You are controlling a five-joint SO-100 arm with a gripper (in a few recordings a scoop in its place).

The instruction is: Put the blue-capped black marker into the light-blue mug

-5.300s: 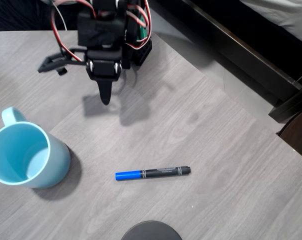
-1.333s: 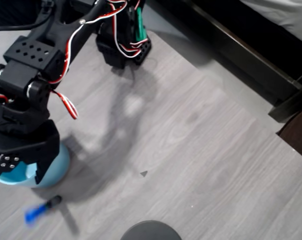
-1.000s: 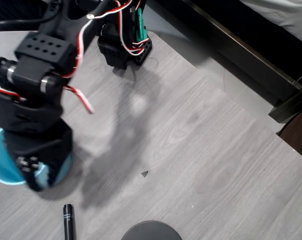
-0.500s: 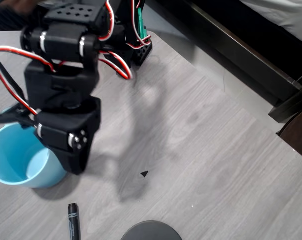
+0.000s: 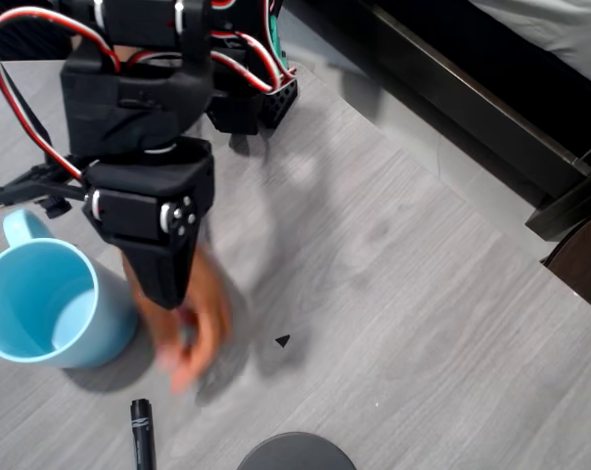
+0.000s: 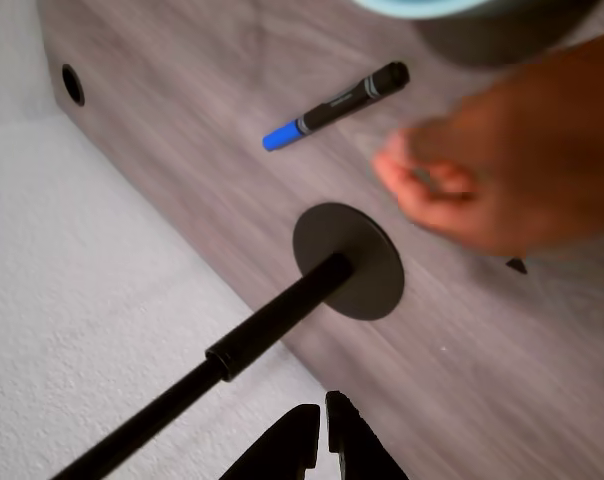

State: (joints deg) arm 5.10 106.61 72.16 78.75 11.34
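The blue-capped black marker lies flat on the grey table, apart from the mug; in the overhead view its black end shows at the bottom edge. The light-blue mug stands upright at the left and looks empty; its rim shows at the top of the wrist view. My gripper hangs just right of the mug, above the table. In the wrist view the gripper is shut with nothing in it. A person's blurred hand reaches in between gripper and marker.
A dark round stand base with a black pole sits at the table's near edge. The table edge runs close past the marker, with a white wall beyond. Open tabletop lies to the right.
The arm has swung up and right, away from over the mug. A person's hand has come in beside the mug. The marker lies where it dropped on the table.
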